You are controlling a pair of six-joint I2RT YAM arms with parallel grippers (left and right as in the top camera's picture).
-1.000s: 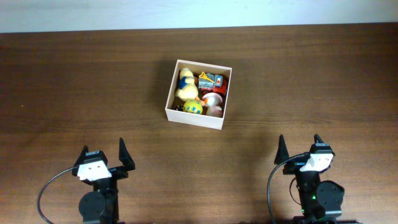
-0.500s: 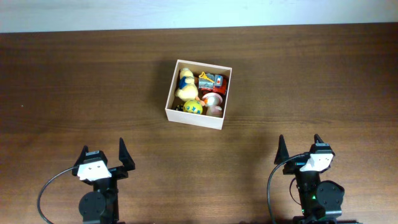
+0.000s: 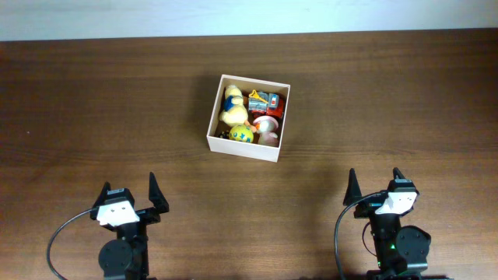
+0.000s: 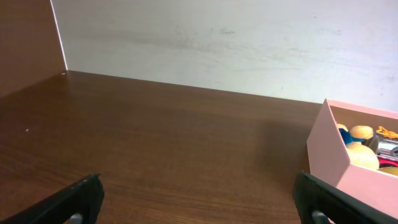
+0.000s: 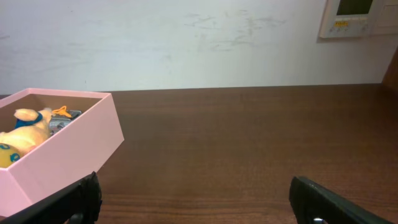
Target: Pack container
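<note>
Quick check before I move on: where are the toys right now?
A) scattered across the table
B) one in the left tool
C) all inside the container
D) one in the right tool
C: the overhead view shows the toys grouped inside the container, while the left tool and right tool stand open and empty, well apart from it.

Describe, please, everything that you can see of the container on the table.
The container is a square, shallow, open-topped box with thin pale walls, cardboard-like, cream from overhead and pinkish in the wrist views. It sits flat on the brown table, slightly turned, near the middle toward the far edge. Small toys fill it, among them a yellow plush, a red vehicle and a yellow ball. Nothing else touches it.
</note>
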